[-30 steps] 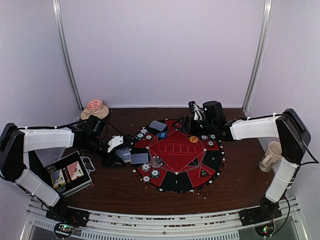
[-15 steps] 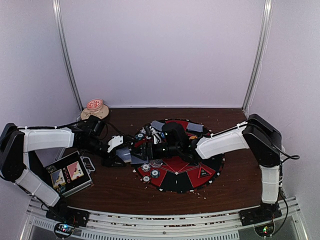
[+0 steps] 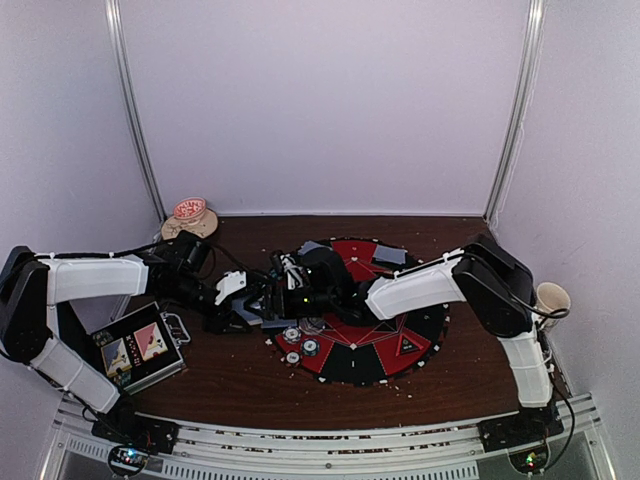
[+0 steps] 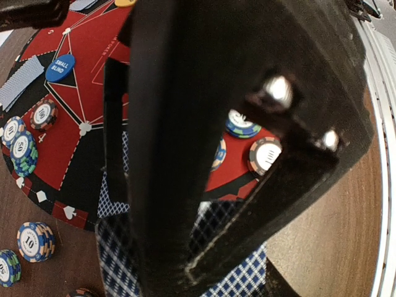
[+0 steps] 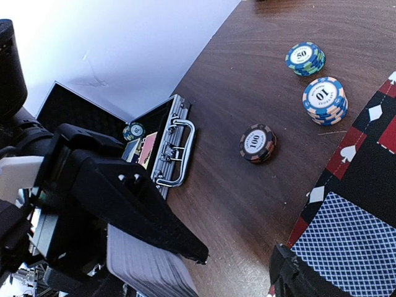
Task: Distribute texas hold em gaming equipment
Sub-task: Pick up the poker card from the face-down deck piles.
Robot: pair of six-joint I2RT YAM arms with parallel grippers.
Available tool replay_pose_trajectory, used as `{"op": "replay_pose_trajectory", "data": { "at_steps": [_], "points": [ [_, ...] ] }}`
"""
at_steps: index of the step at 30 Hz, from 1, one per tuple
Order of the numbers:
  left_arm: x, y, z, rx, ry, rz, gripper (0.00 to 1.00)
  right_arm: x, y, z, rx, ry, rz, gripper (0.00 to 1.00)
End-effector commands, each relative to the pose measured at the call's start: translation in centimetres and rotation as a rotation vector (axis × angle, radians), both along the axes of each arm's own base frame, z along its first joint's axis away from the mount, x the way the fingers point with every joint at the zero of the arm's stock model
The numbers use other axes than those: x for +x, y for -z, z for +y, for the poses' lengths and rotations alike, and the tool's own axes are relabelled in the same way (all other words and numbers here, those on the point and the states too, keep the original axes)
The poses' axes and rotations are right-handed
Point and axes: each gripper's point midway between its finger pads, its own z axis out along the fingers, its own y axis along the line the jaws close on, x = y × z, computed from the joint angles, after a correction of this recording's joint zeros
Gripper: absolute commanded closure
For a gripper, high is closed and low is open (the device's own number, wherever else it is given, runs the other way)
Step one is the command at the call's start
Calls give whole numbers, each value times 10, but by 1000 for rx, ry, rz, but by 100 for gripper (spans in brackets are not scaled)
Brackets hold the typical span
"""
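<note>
A deck of blue-backed playing cards (image 5: 145,269) is sitting pinched in the narrow jaws of the left arm (image 3: 95,278). The arm is holding it low over the table (image 3: 230,390), just beside the left rim of the round red-and-black poker mat (image 3: 430,318), apparently offering it up for its partner to draw from. The right arm (image 3: 415,285) is stretching across the mat toward that deck, its jaws standing wide with nothing visible between them. Whether they are touching the cards cannot be told.

One card (image 5: 352,241) is lying face down on a black sector at the mat's edge, close under the right wrist, looking like a hand dealt to that seat. Stacks of striped poker chips (image 5: 325,99) are standing on the bare wood just off the mat, and a single dark stack (image 5: 257,142) is sitting a little further out. More chips (image 4: 25,151) are resting on the mat's outer sectors, seemingly shared out seat by seat. A blue button (image 4: 60,67) marked small blind is lying on the red felt nearby.

The open metal case (image 3: 135,350) is lying at the near left and a beige mug (image 3: 548,297) is standing at the far right, both well apart from play.

The dealing appears partly done. The next draw is calling for a grip on the top card alone, because a deeper bite could be dragging several cards out or nudging the nearby chip stacks.
</note>
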Motion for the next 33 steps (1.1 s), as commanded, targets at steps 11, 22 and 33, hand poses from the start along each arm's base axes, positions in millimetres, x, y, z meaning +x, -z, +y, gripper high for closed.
{"op": "replay_pose_trajectory", "data": {
  "at_steps": [11, 22, 33],
  "points": [
    [1, -6, -3, -24, 16, -23, 55, 10, 1, -13, -72, 83, -39, 48],
    [1, -7, -2, -25, 14, -23, 55, 12, -27, -29, -69, 107, -86, 66],
    [1, -6, -3, -22, 14, -23, 55, -8, -41, -16, 34, 0, -48, 86]
  ]
}}
